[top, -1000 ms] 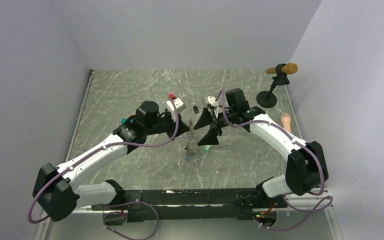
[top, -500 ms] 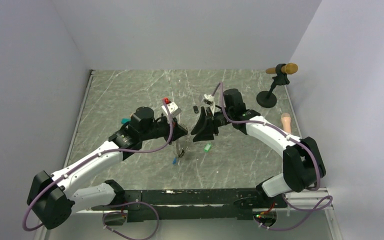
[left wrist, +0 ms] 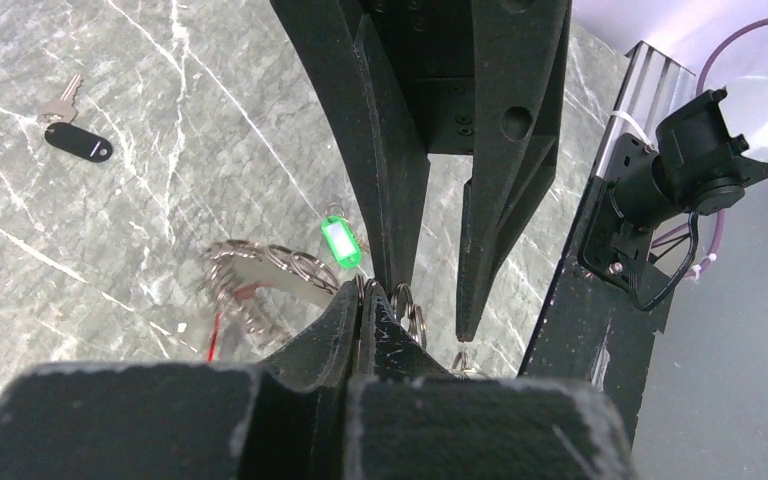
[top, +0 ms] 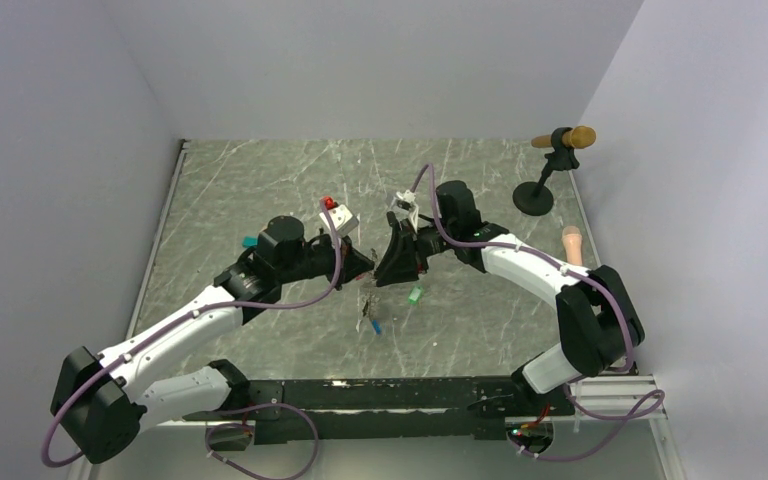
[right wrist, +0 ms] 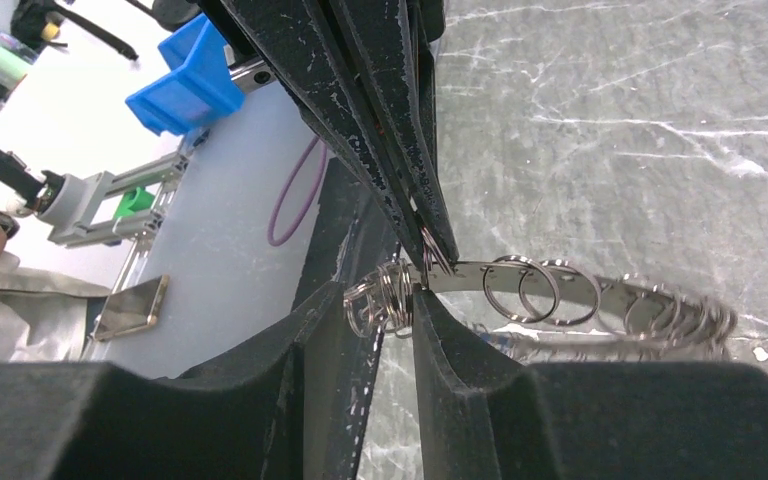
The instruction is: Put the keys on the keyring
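The keyring [top: 368, 303] hangs above the table middle as a metal band [right wrist: 570, 292] strung with small split rings. My left gripper [left wrist: 377, 291] is shut on the band's edge. The right gripper [right wrist: 396, 300] faces it, its jaws still part open round a bunch of small rings [right wrist: 384, 296] at the band's end. A blue key [top: 376, 326] dangles under the ring. Just right of the grippers a green key [top: 415, 294] lies on the table, its green tag [left wrist: 340, 243] showing beyond the ring in the left wrist view.
A black-tagged key [left wrist: 78, 140] lies on the marble farther off. A teal block [top: 250, 241] sits left of the left arm. A black stand [top: 535, 195] carrying a tan handle and a peach object [top: 572, 240] are at the right edge.
The right gripper's jaws have narrowed from wide apart to part open round the small rings. Both grippers and the keyring have shifted left, and the ring has swung with its blue key.
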You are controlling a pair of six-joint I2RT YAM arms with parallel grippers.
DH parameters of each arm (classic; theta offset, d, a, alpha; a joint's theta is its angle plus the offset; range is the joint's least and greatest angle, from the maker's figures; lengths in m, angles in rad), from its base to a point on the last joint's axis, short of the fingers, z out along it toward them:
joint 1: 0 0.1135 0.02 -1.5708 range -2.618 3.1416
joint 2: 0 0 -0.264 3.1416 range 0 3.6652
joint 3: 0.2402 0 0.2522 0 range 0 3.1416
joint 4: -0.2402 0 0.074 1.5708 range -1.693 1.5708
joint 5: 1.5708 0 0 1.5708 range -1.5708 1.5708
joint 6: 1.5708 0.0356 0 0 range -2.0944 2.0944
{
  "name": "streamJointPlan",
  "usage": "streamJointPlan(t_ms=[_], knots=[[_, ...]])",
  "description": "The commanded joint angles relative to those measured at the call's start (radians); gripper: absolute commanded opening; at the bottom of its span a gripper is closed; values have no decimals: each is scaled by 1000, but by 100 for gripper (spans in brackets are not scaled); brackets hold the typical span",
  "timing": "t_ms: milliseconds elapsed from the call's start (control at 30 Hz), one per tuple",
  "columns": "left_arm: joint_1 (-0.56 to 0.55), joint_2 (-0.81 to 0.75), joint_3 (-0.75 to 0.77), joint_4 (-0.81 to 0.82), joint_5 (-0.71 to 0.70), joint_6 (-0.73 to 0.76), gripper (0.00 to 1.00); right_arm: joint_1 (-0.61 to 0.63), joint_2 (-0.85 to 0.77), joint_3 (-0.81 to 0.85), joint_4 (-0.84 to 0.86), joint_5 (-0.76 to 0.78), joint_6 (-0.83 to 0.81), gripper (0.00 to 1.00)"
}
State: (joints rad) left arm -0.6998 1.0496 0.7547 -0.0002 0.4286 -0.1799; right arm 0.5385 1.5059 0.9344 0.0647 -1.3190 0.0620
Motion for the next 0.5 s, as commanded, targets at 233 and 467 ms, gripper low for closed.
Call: streamJointPlan(t_ms=[233,467], knots=[[-2,-39,2,60,4,4,0,-12,-7,-22,160,-43,129,37],[-2,-45,-2,52,0,8,0,-18,-5,-29,186,-49,155,31]])
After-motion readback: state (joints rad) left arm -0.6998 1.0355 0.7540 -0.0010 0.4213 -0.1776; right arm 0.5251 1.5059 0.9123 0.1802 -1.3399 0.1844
